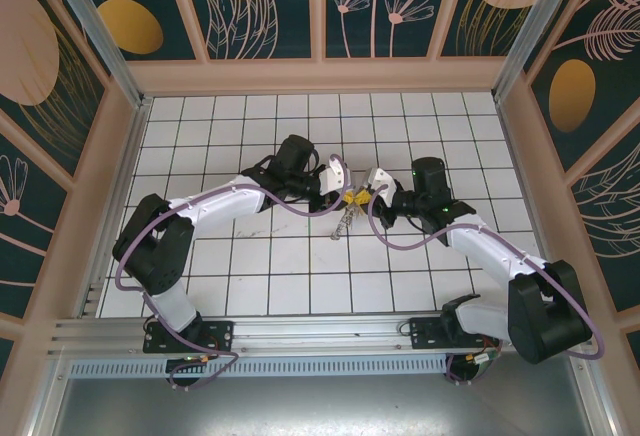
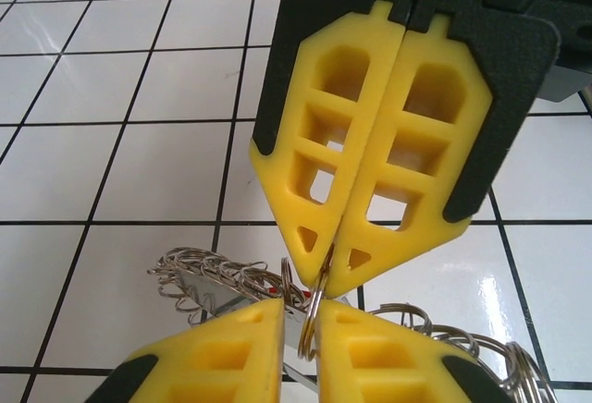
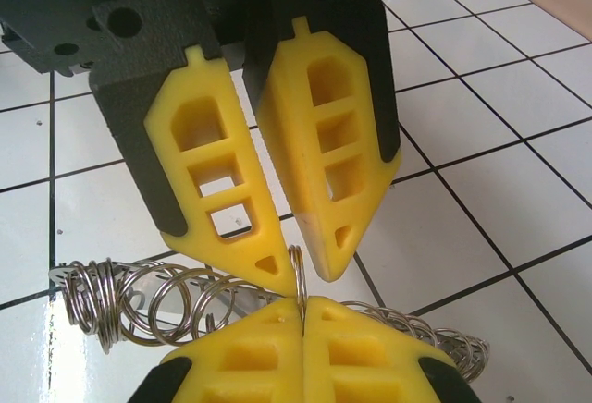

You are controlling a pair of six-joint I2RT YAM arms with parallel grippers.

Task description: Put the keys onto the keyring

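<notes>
**Where Two Claws Meet, One Keyring Is Pinched**

While the white tiled table (image 1: 250, 266) lies spread beneath them, both arms are reached inward over its middle, and their claws are brought tip to tip. The left claw (image 1: 348, 197) is seen with its yellow fingers almost together. A narrow slit is left between them, widening toward the base, and a thin silver loop (image 3: 297, 278) is seen in that slit. The right claw (image 1: 367, 194) is pressed fully together, pad against pad, and the same upright loop is nipped at its tips. The keyring (image 1: 344, 220) is thus held by the right claw only. From the overhead camera it is seen trailing down from the claws toward the tiles well below them. From the wrist cameras its many small wire rings (image 3: 176, 297) are seen strung in a row, fanned out to either side behind the fingers and well above the table. A small red speck (image 2: 272, 287) is glimpsed among those rings beside the left claw; what it belongs to cannot be told.
</notes>
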